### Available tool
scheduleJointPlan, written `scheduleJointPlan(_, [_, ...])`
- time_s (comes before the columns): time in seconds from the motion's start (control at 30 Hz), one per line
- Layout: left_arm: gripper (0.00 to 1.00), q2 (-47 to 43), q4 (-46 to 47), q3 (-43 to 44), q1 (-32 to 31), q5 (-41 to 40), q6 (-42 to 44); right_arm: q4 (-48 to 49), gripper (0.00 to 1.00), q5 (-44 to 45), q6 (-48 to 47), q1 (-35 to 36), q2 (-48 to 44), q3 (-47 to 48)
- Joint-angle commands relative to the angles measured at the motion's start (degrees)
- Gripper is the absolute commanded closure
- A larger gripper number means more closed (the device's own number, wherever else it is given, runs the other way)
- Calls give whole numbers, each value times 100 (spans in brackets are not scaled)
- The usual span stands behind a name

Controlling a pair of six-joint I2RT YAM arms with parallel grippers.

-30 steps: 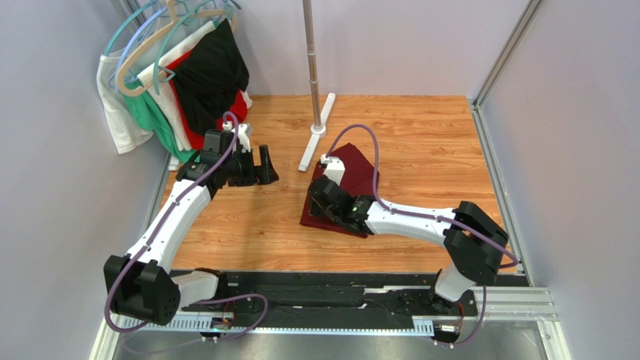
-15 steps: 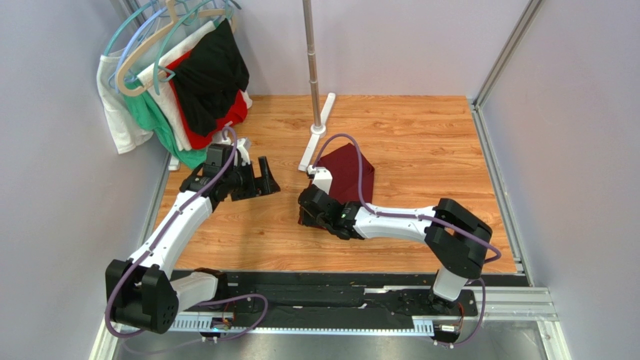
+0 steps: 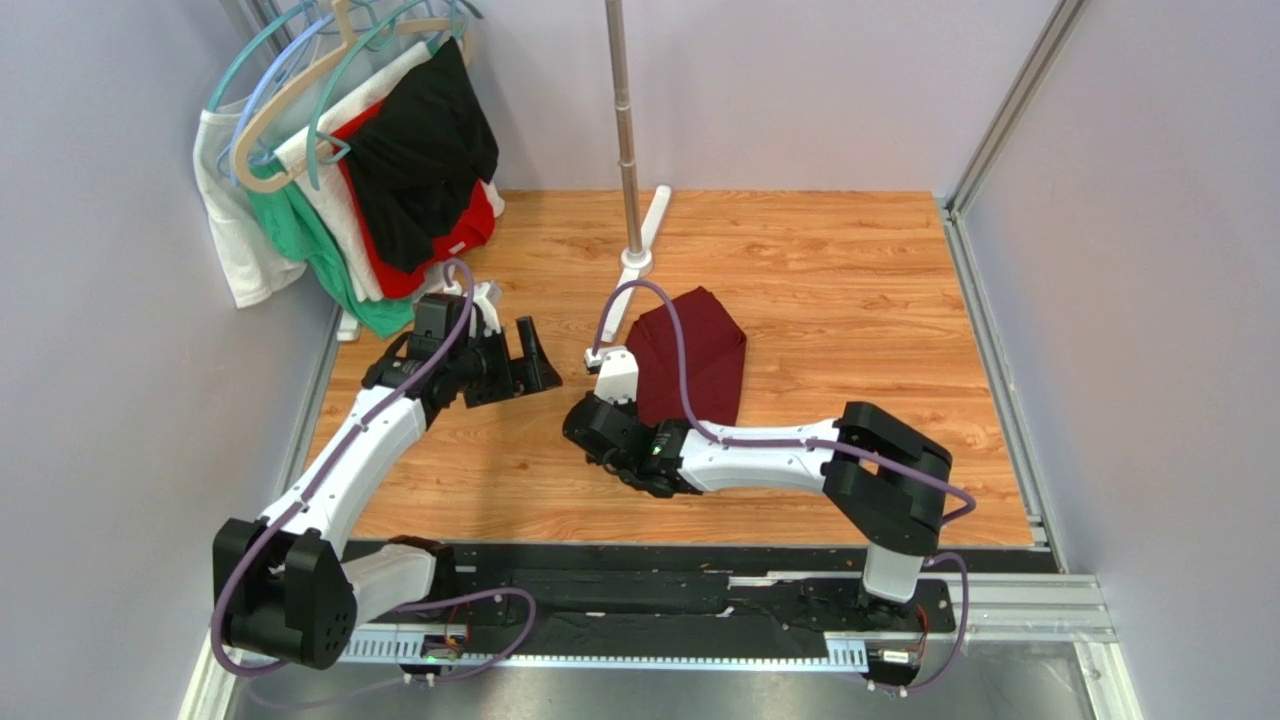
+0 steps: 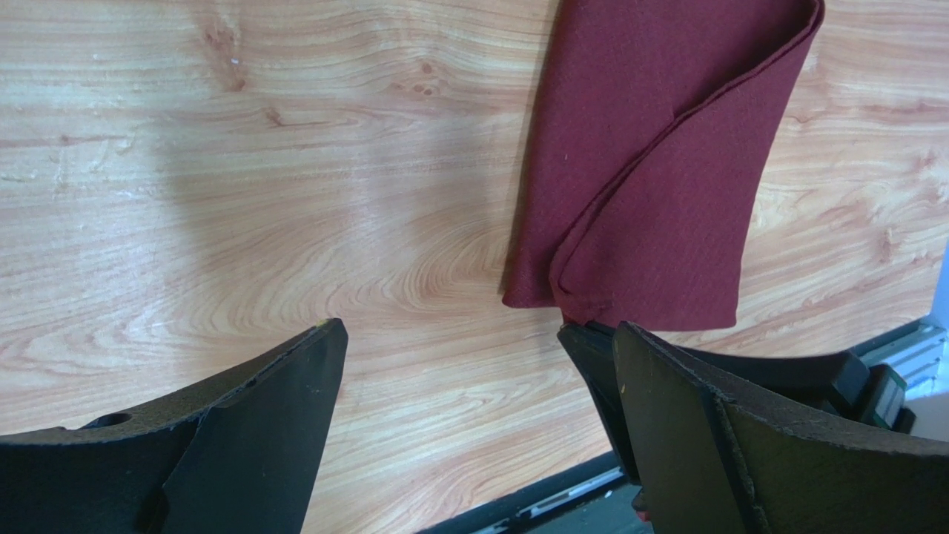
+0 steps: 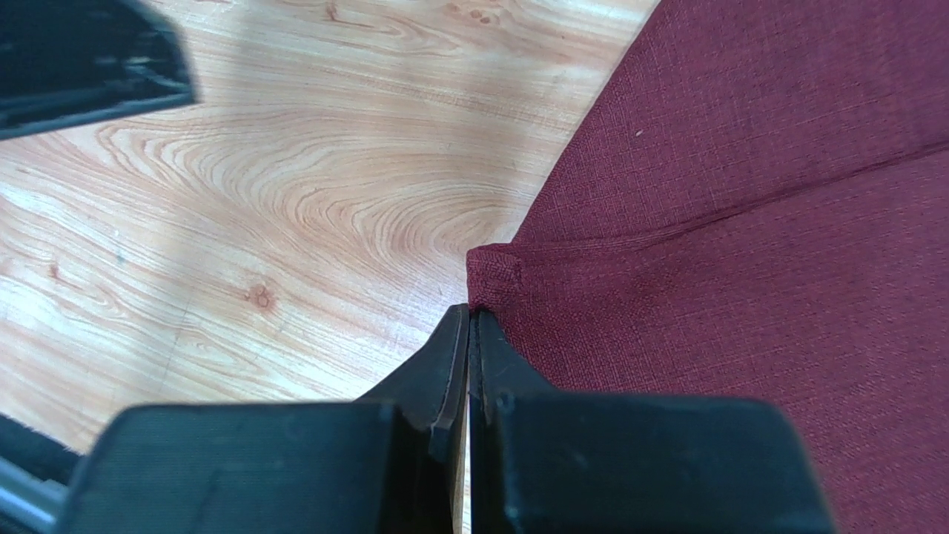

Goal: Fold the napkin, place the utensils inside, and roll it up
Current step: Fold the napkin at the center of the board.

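The dark maroon napkin (image 3: 694,353) lies folded over on the wooden table, right of centre. Its doubled layers show in the left wrist view (image 4: 657,167). My right gripper (image 3: 639,417) is shut on the napkin's near-left corner. In the right wrist view that gripper (image 5: 469,317) pinches the puckered hem of the cloth (image 5: 757,223). My left gripper (image 3: 529,360) hovers open to the left of the napkin, with nothing between its fingers (image 4: 477,334). The right gripper's fingers (image 4: 590,350) show just below the cloth corner. The utensils are out of view.
Garments on hangers (image 3: 361,165) hang at the back left. A metal pole (image 3: 621,90) rises from a white base (image 3: 639,248) behind the napkin. A black rail (image 3: 661,578) runs along the near edge; walls close in on both sides.
My right gripper has moved lower and slightly toward the near edge, and the cloth is still folded. The left gripper has drifted slightly toward the near edge, still open.
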Motion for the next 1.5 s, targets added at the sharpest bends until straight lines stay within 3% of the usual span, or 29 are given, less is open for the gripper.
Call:
scheduleJointPlan(0.0, [1,-129,177,-9,43,85,-80,-235,100,950,-187,116,145,331])
scheduleJointPlan(0.3, [1,-129,159,-9,43,76,-62,-508,100,1233,-451,125,365,437])
scheduleJointPlan(0.7, [1,-85,141,0,43,6,-45,36,100,513,-961,125,471,411])
scheduleJointPlan(0.77, [1,-67,141,0,43,6,-36,-7,91,459,-970,125,497,437])
scheduleJointPlan(0.8, [1,-59,133,9,43,6,-36,-25,82,398,-979,125,497,463])
scheduleJointPlan(0.83, [1,-59,124,9,43,-3,-27,-34,68,380,-970,125,471,464])
scheduleJointPlan(1.0, [1,-32,124,44,43,-91,-9,28,52,249,-1092,134,-116,245])
scheduleJointPlan(1.27, [1,214,562,-158,34,216,-185,-708,43,345,-988,99,-1620,-283])
scheduleJointPlan(1.47, [2,442,1415,-571,-238,603,-360,-1860,42,-102,268,-699,-2567,-887])
